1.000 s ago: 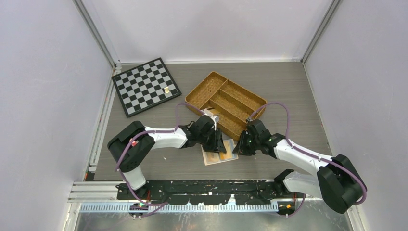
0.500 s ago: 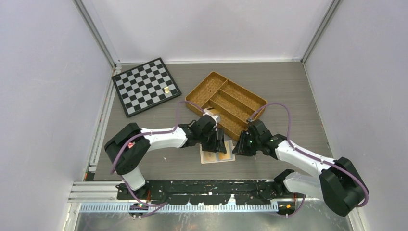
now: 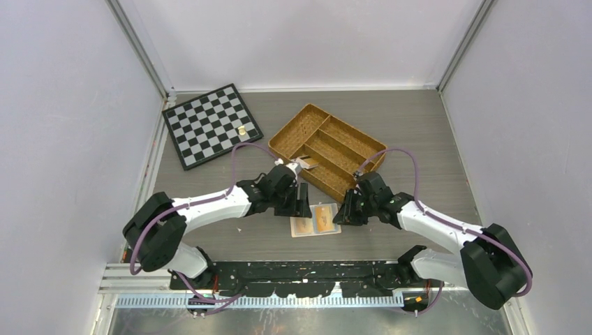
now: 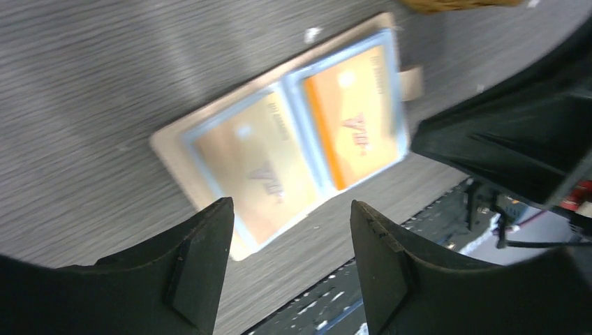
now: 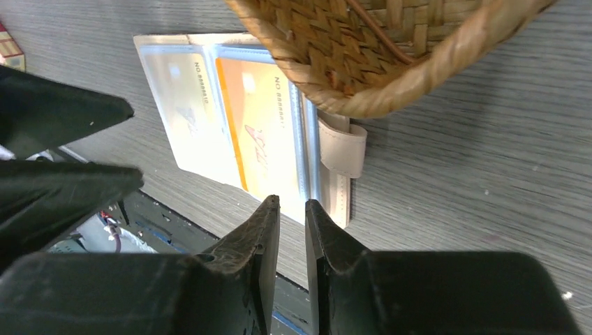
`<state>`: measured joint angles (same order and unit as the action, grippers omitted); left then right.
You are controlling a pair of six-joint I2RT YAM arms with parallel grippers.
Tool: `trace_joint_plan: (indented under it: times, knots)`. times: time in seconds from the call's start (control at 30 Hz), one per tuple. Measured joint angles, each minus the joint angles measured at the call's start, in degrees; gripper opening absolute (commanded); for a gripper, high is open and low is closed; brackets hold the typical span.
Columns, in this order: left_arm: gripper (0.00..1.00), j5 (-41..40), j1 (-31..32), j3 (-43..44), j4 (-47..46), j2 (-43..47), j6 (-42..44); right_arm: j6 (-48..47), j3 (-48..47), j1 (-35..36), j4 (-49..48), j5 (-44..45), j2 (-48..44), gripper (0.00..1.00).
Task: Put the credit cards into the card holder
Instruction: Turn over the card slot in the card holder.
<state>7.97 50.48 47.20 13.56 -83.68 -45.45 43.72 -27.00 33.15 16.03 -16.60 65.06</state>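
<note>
The peach-beige card holder (image 3: 315, 219) lies open and flat on the table near the front edge. Two credit cards sit in its clear sleeves: a tan one (image 4: 258, 164) and an orange one (image 4: 352, 115). The right wrist view shows the same tan card (image 5: 183, 105), the orange card (image 5: 262, 129) and the snap tab (image 5: 342, 148). My left gripper (image 3: 301, 204) hovers just left of the holder, open and empty (image 4: 291, 209). My right gripper (image 3: 340, 213) is over the holder's right edge, its jaws a narrow slit apart with nothing between them (image 5: 292, 202).
A wicker divided tray (image 3: 328, 150) stands right behind the holder; its rim (image 5: 391, 91) overhangs the holder's far edge in the right wrist view. A chessboard (image 3: 211, 125) with a small yellow piece (image 3: 241, 130) lies at the back left. The black base rail (image 3: 300, 269) runs just beyond the table's front edge.
My left arm has drawn back to the left off the card holder and its jaws have widened, so both cards now show. The right gripper has barely moved.
</note>
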Motion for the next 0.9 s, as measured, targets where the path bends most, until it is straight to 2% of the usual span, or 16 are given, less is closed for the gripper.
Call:
trace_joint_plan:
  times: [0.17, 0.9]
  knots:
    - [0.6, -0.68, -2.21, -2.67, 1.88, 0.2, 0.68, 0.02, 0.0, 0.0, -1.77, -1.49, 1.36, 0.25]
    - [0.54, 0.35, -3.74, -5.99, 0.79, -0.7, 0.9, 0.15, 0.35, 0.02, -5.03, -1.9, 5.46, 0.27]
